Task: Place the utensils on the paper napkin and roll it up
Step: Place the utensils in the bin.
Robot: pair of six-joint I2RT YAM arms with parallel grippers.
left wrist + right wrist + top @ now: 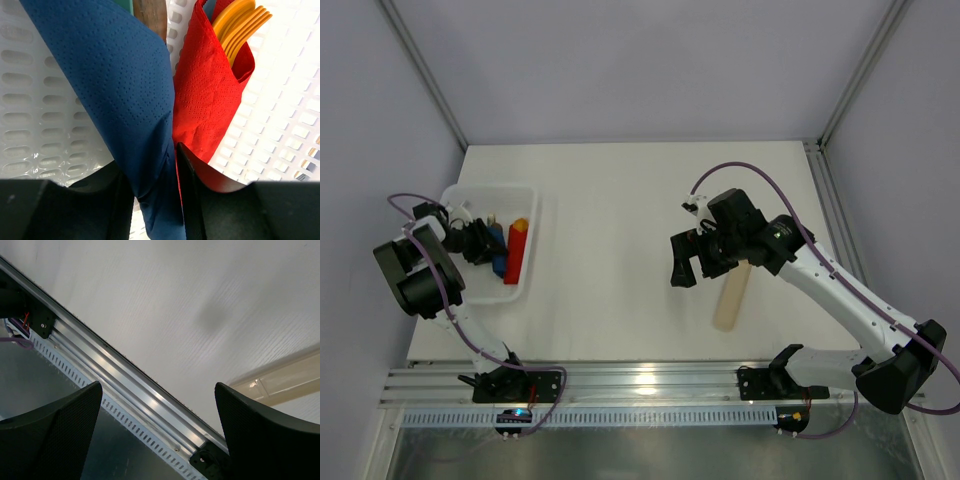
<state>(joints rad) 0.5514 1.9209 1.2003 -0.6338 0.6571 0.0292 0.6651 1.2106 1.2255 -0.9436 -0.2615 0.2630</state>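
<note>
The left claw (152, 170), narrowly parted, pinches the paper napkin (115, 85) roll, which runs lengthwise up-frame from it; the right claw (697, 268) gapes empty.

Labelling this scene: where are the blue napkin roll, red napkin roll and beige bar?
blue napkin roll (120, 90): left wrist view, its middle.
red napkin roll (205, 100): left wrist view, its front fold.
beige bar (731, 298): top view, its visible middle.

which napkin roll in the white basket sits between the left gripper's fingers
The navy-blue napkin roll; it runs down between the fingers of the left gripper. The red napkin roll, with orange utensils poking out, lies beside it.
</note>
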